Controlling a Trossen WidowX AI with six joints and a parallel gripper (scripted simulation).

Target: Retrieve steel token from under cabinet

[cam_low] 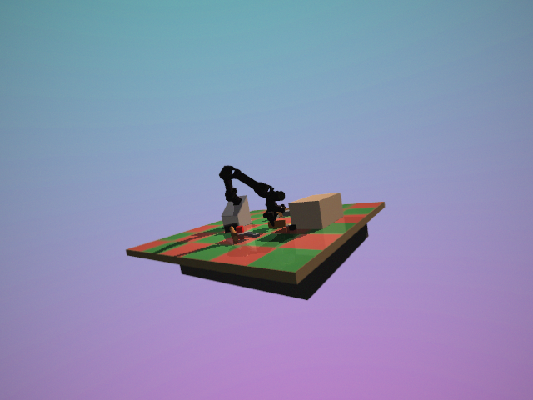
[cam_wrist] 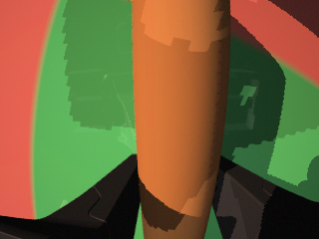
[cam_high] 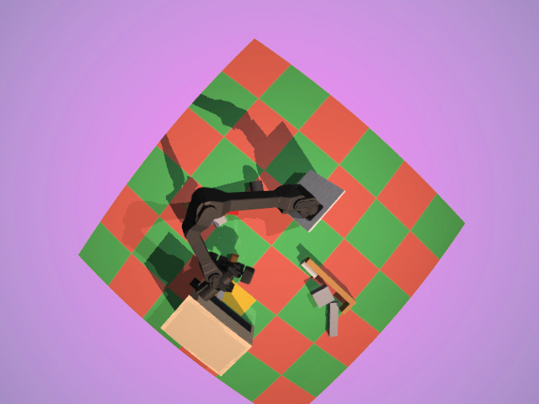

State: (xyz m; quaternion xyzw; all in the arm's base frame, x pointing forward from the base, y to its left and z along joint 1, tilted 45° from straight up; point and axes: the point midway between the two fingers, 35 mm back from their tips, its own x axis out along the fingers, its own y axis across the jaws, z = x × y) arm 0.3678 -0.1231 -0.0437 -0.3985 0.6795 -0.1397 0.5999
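Observation:
My gripper (cam_high: 229, 274) (cam_low: 271, 220) (cam_wrist: 173, 162) is shut on the orange handle (cam_wrist: 180, 100) (cam_high: 233, 257) of a tool, low in front of the cabinet. A grey part (cam_high: 220, 295) of what looks like the tool shows between the gripper and the cabinet; its far end is hidden. The cabinet (cam_high: 206, 334) (cam_low: 306, 215) is a tan box with dark vent slots (cam_high: 235, 316) along its front. The yellow marked area (cam_high: 242, 299) lies in front of it, partly covered by the arm. I cannot make out the steel token in any view.
An orange wooden channel (cam_high: 333, 284) lies to the right, with grey blocks (cam_high: 322, 296) (cam_high: 333, 319) beside it. A pale block (cam_high: 220, 220) and a red block (cam_low: 240, 228) lie near the arm. A grey slanted panel (cam_high: 324, 188) (cam_low: 243, 210) stands by the arm's base. A black piece (cam_low: 292, 227) is beside the cabinet.

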